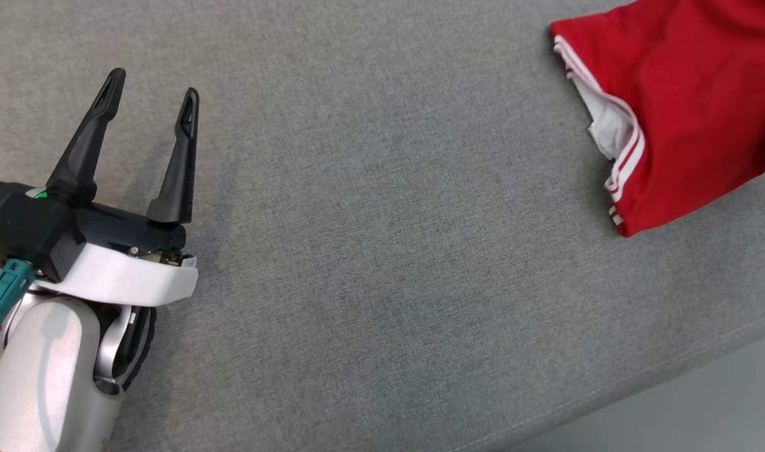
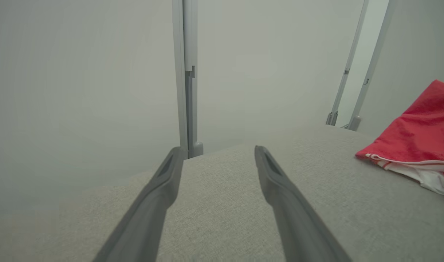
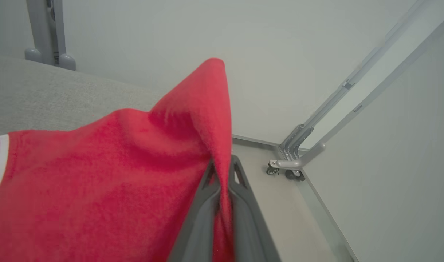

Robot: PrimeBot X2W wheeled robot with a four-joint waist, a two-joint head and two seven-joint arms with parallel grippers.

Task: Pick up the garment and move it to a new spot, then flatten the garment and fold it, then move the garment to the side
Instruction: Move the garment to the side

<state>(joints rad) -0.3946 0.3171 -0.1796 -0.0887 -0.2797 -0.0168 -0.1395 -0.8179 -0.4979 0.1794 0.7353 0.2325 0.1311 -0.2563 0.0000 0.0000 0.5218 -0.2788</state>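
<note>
Soft, even light; faint shadow on the tabletop (image 1: 382, 263) just right of the left gripper (image 1: 154, 83); wrist views hazy, fingers (image 2: 145, 218) blurred.

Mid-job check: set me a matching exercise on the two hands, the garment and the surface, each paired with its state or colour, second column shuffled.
Column 1
1. left hand
2. right hand
3. garment
4. surface

Column 2
a. grey fabric
b. shut on a fold of red cloth
c. red with white stripes at the edge
d. open and empty

Pairs: 1-d, 2-b, 3-c, 4-a
</note>
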